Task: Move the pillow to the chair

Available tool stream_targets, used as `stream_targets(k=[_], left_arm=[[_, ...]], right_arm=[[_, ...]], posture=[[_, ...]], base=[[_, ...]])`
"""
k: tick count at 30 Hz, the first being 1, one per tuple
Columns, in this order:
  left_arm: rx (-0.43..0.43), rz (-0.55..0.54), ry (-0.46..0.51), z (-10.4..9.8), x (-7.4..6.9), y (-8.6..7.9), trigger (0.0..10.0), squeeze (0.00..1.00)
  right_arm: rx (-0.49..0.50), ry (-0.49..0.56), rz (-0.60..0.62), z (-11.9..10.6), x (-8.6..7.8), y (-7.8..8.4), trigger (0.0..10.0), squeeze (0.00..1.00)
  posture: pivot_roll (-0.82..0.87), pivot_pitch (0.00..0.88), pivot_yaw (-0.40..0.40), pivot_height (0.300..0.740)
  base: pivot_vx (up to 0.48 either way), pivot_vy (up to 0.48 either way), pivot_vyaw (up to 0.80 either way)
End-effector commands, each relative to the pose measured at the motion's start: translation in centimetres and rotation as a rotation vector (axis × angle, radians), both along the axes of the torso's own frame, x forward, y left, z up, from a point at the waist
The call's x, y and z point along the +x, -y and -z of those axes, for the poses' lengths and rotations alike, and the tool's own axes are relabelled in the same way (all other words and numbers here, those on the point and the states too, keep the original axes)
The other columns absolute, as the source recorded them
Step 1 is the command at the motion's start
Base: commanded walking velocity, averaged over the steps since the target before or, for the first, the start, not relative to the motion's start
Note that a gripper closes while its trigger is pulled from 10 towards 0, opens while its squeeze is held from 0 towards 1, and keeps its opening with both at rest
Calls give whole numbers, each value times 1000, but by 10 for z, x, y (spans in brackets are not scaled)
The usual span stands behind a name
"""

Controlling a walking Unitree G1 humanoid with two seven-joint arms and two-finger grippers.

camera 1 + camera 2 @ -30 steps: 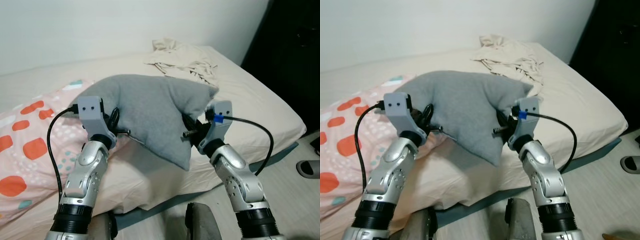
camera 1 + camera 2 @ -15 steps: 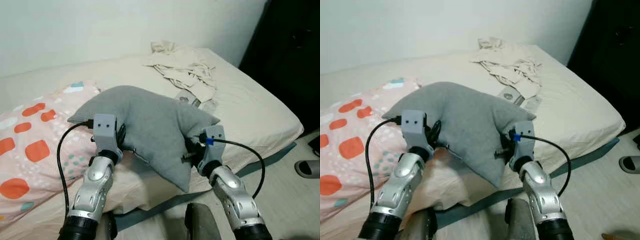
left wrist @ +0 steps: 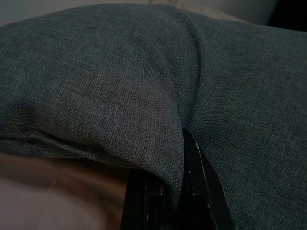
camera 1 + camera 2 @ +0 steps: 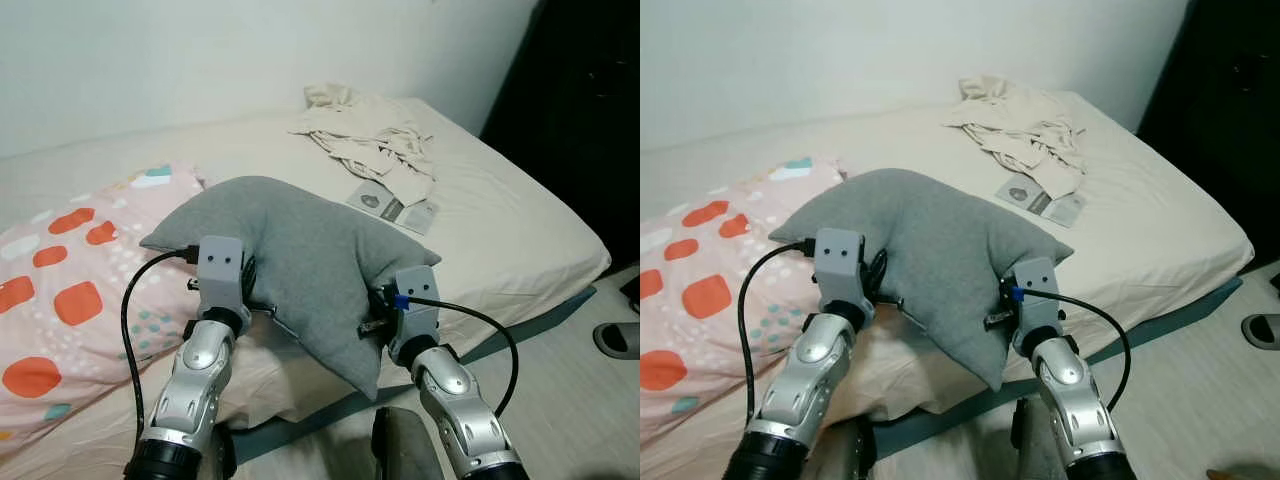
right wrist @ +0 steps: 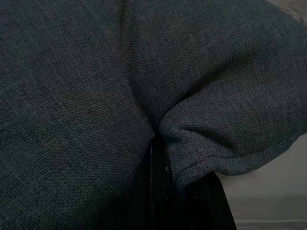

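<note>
The grey pillow now hangs lower over the bed edge than a second ago, uncovering two cards. Left gripper and right gripper each pinch a fold of its fabric, one per side.

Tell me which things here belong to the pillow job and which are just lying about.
Part of the job:
- grey pillow
- left claw, pinching the pillow's fabric
- right claw, pinching its other side

Just lying about:
- patterned pink pillow
- crumpled beige cloth
- flat packets on the bed
- slipper on the floor
</note>
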State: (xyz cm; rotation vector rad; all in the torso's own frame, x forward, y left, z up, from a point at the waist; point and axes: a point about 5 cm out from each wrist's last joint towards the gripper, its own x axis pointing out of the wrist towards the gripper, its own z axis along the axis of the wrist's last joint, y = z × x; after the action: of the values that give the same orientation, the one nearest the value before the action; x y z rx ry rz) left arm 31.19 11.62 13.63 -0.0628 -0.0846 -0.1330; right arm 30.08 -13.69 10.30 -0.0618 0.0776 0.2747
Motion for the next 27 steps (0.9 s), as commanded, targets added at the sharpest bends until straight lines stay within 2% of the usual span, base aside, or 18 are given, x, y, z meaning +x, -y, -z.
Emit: stream_targets(k=[1, 3, 14, 17, 21, 27], left_arm=[[-12, -4, -21, 6, -1, -1, 10000, 0], [39, 1, -34, 13, -3, -4, 10000, 0], [51, 28, -23, 13, -6, -4, 10000, 0], [51, 30, -26, 14, -7, -5, 10000, 0], [86, -5, -52, 21, -7, -14, 10000, 0], [82, -9, -52, 23, -7, -19, 10000, 0]], right_arm=[[1, 36, -16, -5, -1, -3, 10000, 0], [4, 16, 2, 3, -1, 0, 10000, 0], [18, -8, 26, 7, -2, 4, 10000, 0], [14, 18, 26, 4, -1, 4, 10000, 0], [-3, -8, 13, 7, 0, 4, 10000, 0], [-16, -24, 0, 12, -3, 5, 10000, 0]], posture=[[8, 109, -23, 595], [7, 110, -23, 610], [9, 108, -25, 659], [7, 108, -25, 659], [6, 109, -26, 659], [7, 111, -32, 659]], base=[[0, 0, 0], [0, 0, 0], [0, 0, 0], [0, 0, 0], [0, 0, 0], [0, 0, 0]])
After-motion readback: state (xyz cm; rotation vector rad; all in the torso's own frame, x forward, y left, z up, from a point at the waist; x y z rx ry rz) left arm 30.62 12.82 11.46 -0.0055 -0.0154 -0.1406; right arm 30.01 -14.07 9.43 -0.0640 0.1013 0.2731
